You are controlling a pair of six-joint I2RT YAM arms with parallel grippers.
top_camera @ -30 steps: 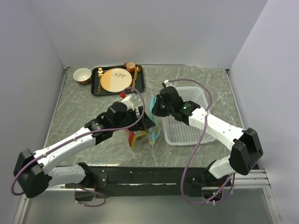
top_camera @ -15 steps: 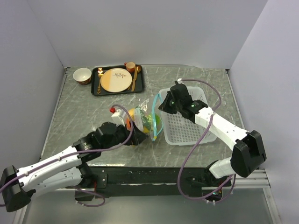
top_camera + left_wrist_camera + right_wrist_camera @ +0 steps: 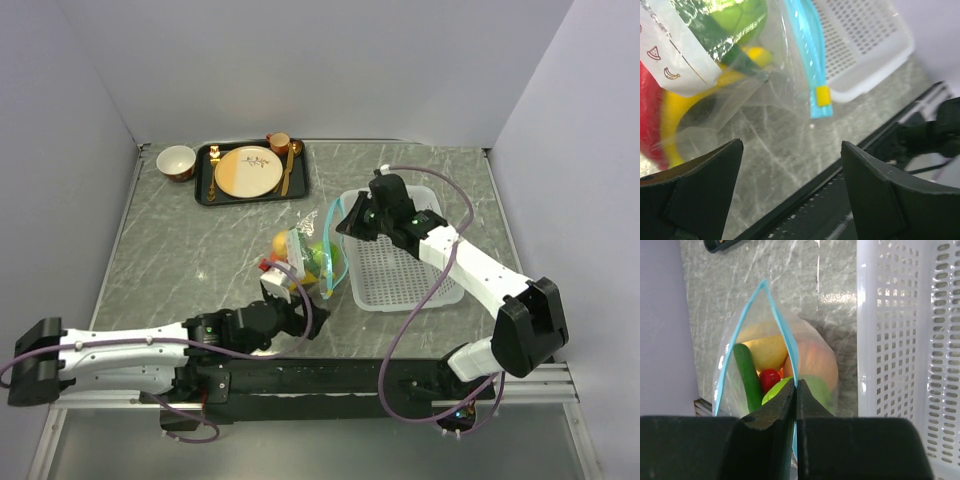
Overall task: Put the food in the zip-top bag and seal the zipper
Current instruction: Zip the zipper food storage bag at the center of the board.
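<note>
Hanging at the basket's nine o'clock, the zip-top bag, food inside, is pinched by its zipper in the right gripper. Sealing is judged due next; the left gripper, spread wide and empty at the bag's six o'clock, is needed along the gaping strip.

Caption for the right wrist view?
Right gripper pinches teal-blue zipper strip of clear, food-filled plastic bag beside white perforated basket.

Left end effector w/ fingers spread wide, nothing btwn them. Just above hangs the zip-top bag, clear plastic, stuffed w/ yellow banana, green pepper and red chilli at the far left edge. Teal zipper runs down the bag's right side, ending at a small yellow tab. White basket top right, sitting on the grey marble tabletop.
</note>
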